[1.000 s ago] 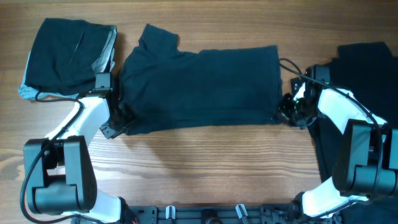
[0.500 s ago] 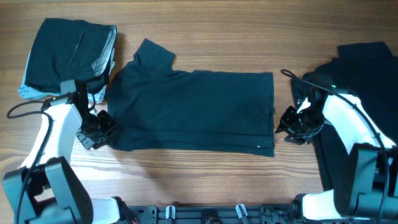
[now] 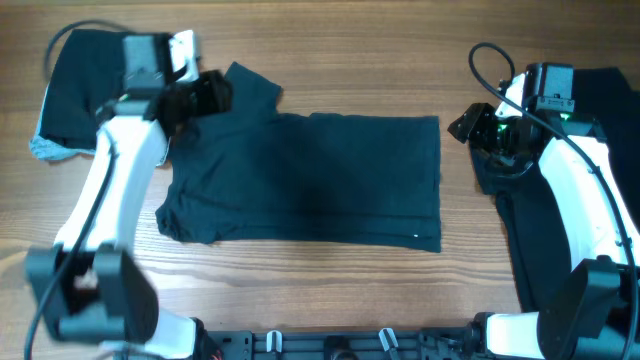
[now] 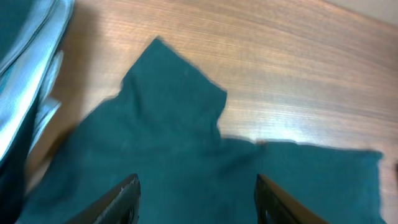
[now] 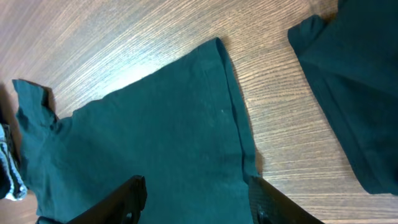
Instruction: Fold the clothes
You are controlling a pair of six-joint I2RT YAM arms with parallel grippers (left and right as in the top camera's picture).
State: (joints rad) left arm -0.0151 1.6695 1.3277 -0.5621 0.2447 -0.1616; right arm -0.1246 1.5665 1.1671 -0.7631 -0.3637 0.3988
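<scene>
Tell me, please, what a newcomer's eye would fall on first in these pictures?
A dark green shirt lies flat across the middle of the wooden table. The white left arm and right arm hover near its far corners, jaws open and empty. A folded pile sits at the far left corner, and another dark garment lies at the right edge.

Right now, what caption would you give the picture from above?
Dark shirt lies flat on the wooden table, left hand near its sleeve, right hand beside its opposite edge.
</scene>
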